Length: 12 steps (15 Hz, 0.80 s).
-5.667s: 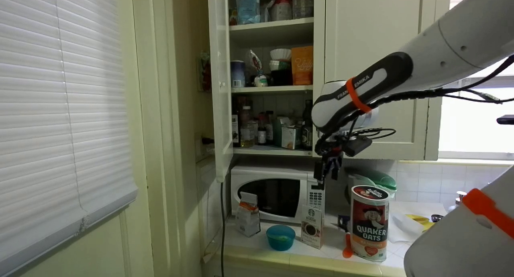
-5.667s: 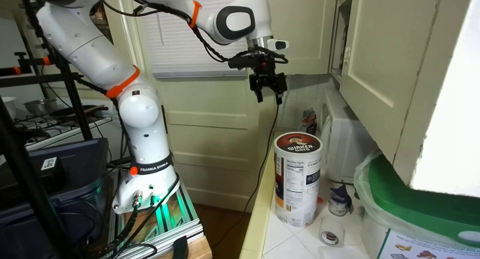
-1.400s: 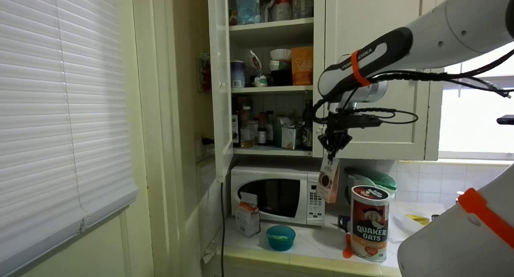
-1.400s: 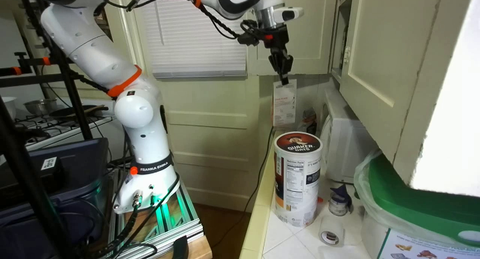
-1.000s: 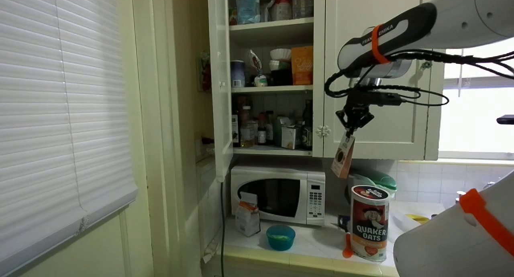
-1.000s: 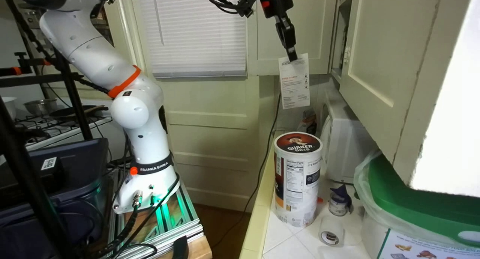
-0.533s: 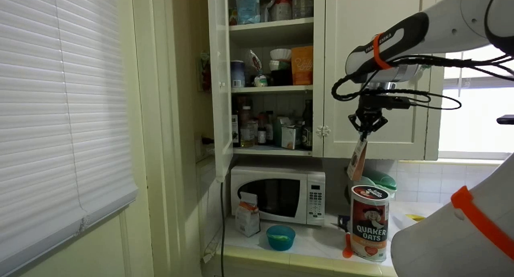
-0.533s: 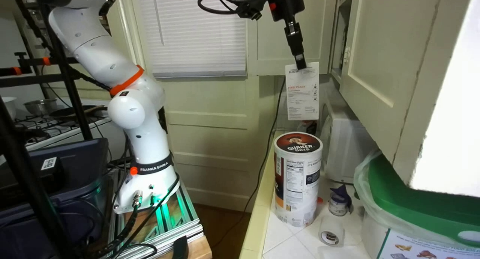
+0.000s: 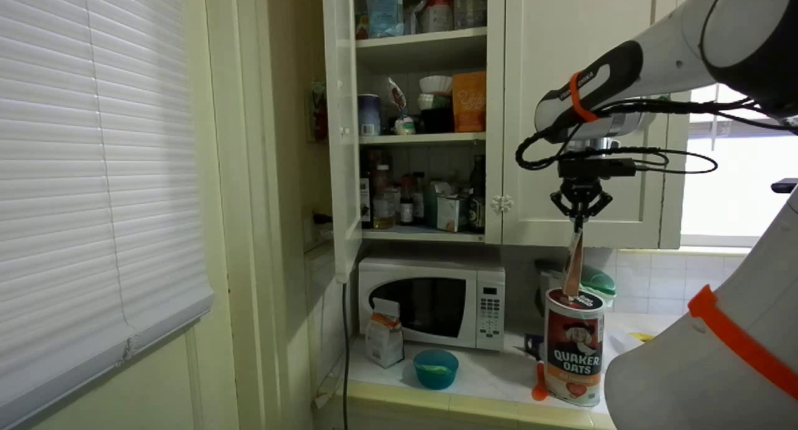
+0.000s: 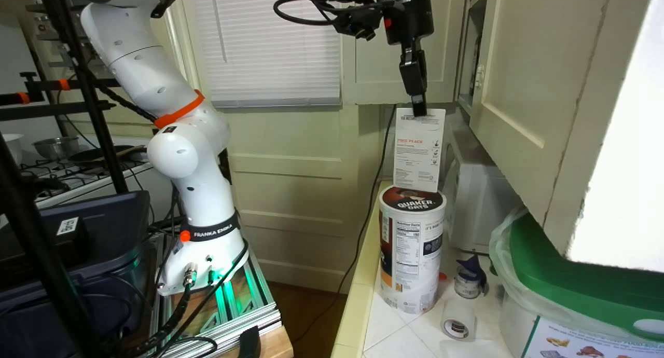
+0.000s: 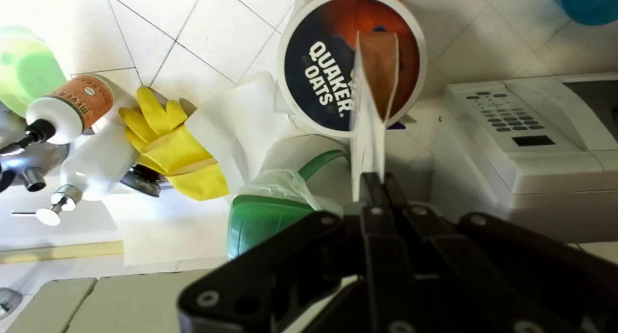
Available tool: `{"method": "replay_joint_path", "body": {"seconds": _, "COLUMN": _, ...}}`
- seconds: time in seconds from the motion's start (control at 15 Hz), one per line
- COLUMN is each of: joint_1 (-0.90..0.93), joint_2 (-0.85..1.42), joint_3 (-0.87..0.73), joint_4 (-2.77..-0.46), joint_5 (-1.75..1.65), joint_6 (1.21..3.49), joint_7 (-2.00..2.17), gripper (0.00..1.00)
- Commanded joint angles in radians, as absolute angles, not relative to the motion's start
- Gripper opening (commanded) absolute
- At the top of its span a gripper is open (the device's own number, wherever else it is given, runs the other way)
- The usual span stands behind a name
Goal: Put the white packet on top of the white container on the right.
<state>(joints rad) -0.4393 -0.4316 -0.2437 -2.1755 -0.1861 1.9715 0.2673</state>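
Observation:
The white packet [image 10: 416, 155] hangs upright from my gripper [image 10: 419, 109], its top edge pinched between the fingertips. In an exterior view it shows edge-on as a narrow strip [image 9: 573, 268], right over the white container [image 9: 573, 361]. That container is the Quaker Oats tub, with a dark red label and a dark blue and red lid. Seen from the wrist, the packet's brown bottom [image 11: 379, 58] overlaps the tub's lid [image 11: 314, 77]; my gripper [image 11: 381, 174] is shut on the near end. Whether the packet's bottom touches the lid, I cannot tell.
A white microwave [image 9: 430, 299], a blue bowl [image 9: 436, 369] and an orange-and-white bag [image 9: 384, 339] stand beside the tub. Behind it sits a green-lidded bin [image 10: 581, 275]. Cabinet doors [image 10: 539, 88] hang close by. Yellow gloves [image 11: 169, 145] lie on the counter.
Earlier the packet stood on the counter by the microwave; my gripper has since taken hold and lifted it. Over the last second it has moved over the tub, come down and straightened to vertical.

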Motion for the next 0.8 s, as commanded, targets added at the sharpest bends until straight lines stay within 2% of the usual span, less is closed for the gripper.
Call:
{"method": "replay_joint_path", "body": {"seconds": 0.0, "joint_1": -0.444, "joint_2": -0.4, "joint_3": -0.241, "joint_4": -2.14, "joint_5": -0.24, "joint_6": 1.922, "joint_7": 0.318, "gripper": 0.0}}
{"method": "replay_joint_path", "body": {"seconds": 0.07, "joint_1": -0.442, "joint_2": -0.393, "joint_3": -0.241, "joint_4": -2.145, "joint_5": -0.247, "joint_6": 1.937, "joint_7": 0.333, "gripper": 0.27}}
{"method": "replay_joint_path", "body": {"seconds": 0.2, "joint_1": -0.438, "joint_2": -0.382, "joint_3": -0.241, "joint_4": -2.145, "joint_5": -0.254, "joint_6": 1.943, "joint_7": 0.348, "gripper": 0.34}}
{"method": "replay_joint_path", "body": {"seconds": 0.73, "joint_1": -0.416, "joint_2": -0.433, "joint_3": -0.241, "joint_4": -2.132, "joint_5": -0.235, "joint_6": 1.922, "joint_7": 0.318, "gripper": 0.94}}
